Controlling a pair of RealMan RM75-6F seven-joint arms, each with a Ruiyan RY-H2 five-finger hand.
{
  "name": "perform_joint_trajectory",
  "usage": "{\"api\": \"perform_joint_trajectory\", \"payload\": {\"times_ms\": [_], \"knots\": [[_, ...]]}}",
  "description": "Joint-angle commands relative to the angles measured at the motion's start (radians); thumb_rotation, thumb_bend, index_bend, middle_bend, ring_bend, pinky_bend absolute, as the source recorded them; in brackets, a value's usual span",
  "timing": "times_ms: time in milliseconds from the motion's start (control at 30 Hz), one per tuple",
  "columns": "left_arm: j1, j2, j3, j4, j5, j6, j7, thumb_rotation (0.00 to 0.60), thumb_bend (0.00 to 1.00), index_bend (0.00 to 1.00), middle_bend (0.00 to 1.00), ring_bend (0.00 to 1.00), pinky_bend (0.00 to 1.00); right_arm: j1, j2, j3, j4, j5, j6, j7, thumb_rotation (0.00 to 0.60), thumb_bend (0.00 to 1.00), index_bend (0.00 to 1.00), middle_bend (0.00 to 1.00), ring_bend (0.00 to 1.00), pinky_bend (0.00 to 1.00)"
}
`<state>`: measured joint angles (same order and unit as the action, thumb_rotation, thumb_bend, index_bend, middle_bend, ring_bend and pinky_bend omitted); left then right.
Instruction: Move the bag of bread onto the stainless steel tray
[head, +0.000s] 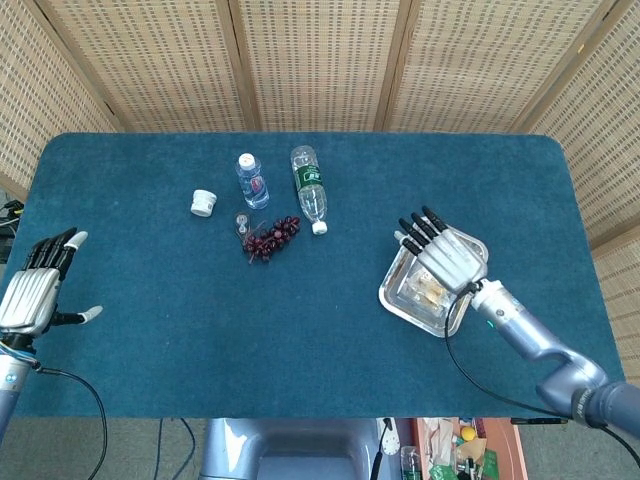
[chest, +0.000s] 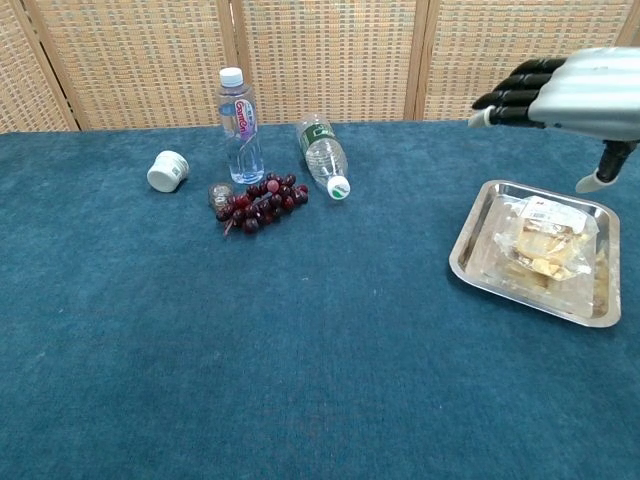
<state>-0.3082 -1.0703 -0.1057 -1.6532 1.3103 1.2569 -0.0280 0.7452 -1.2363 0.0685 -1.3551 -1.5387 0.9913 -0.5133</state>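
Overhead first: right hand hangs over the stainless steel tray and covers its upper-right part, so the bag of bread shows only as a pale patch under the palm edge. Fingers are spread flat and point up-left, holding nothing. Its forearm runs off toward the lower-right corner, where it is cut by the frame. Left hand sits at the left edge of the counter, fingers straight and apart, thumb out to the side, holding nothing; the arm below it is cut off. Small items are hard to read from here: upright bottle, lying bottle, grapes, white jar, and a small clear thing just left of the grapes that I can't identify.

Chest view: bag of bread lies inside the stainless steel tray, clear wrap, pale contents, white label at its far end. Tray's right rim stops just short of the frame edge. Right hand is above the tray, well clear of the bag, dark fingers extended toward the left, thumb hanging down; wrist cut off at the right edge. Left hand doesn't show here. Upright bottle, lying bottle, grapes and white jar sit toward the back of the counter.
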Motion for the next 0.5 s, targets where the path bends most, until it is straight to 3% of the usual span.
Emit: {"api": "perform_joint_trajectory", "payload": {"times_ms": [33,267,500], "knots": [[0.019,0.001,0.008,0.002,0.017,0.028,-0.005,0.600,0.00,0.00,0.00,0.00,0.00,-0.206,0.072,0.011,-0.169,0.034,0.305,-0.013,0.600,0.00,0.00,0.00,0.00,0.00],[0.079,-0.020,0.033,0.053,0.050,0.115,-0.003,0.600,0.00,0.00,0.00,0.00,0.00,-0.430,0.029,-0.061,-0.183,0.058,0.522,0.180,0.600,0.00,0.00,0.00,0.00,0.00],[0.113,-0.014,0.061,0.059,0.112,0.159,-0.015,0.600,0.00,0.00,0.00,0.00,0.00,-0.528,-0.005,-0.084,-0.174,0.045,0.599,0.273,0.600,0.00,0.00,0.00,0.00,0.00]]}}
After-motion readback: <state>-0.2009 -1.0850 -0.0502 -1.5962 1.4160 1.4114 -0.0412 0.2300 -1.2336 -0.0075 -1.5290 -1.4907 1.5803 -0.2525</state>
